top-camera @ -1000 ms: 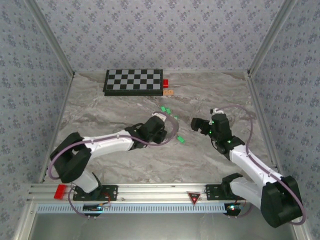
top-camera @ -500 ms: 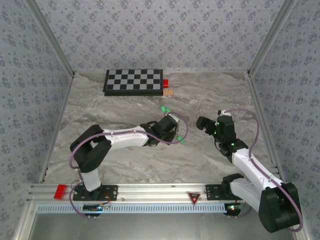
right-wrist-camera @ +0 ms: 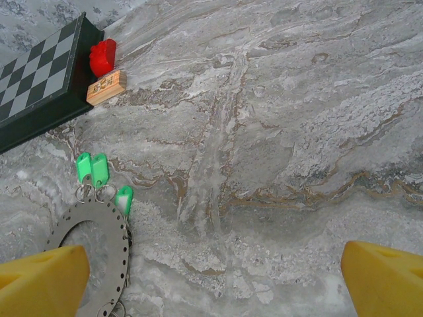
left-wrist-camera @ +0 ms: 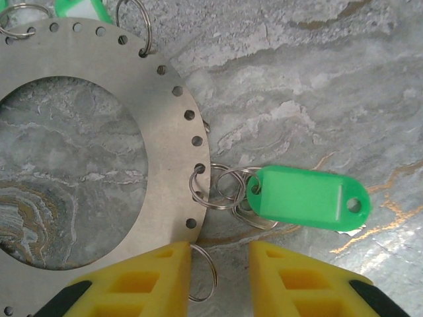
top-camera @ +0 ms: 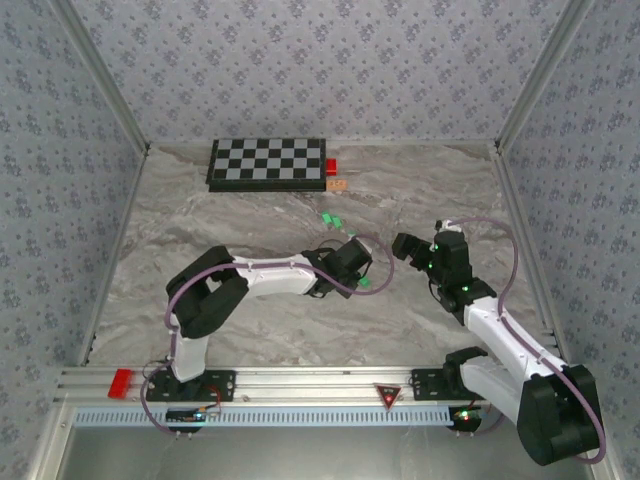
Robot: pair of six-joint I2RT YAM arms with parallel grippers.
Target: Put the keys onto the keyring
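Jaws of left gripper [left-wrist-camera: 219, 252] stand narrowly apart around a loop [left-wrist-camera: 205, 274] at the keyring [left-wrist-camera: 165, 132] rim, likely to pinch it.
Wide-open, empty right gripper [right-wrist-camera: 215, 254] hangs aside; a green key [left-wrist-camera: 304, 198] lies linked nearby.

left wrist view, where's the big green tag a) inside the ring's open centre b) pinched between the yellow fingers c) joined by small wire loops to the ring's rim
c: small wire loops link the green tag to a rim hole of the keyring; it lies outside the ring, clear of the left gripper.
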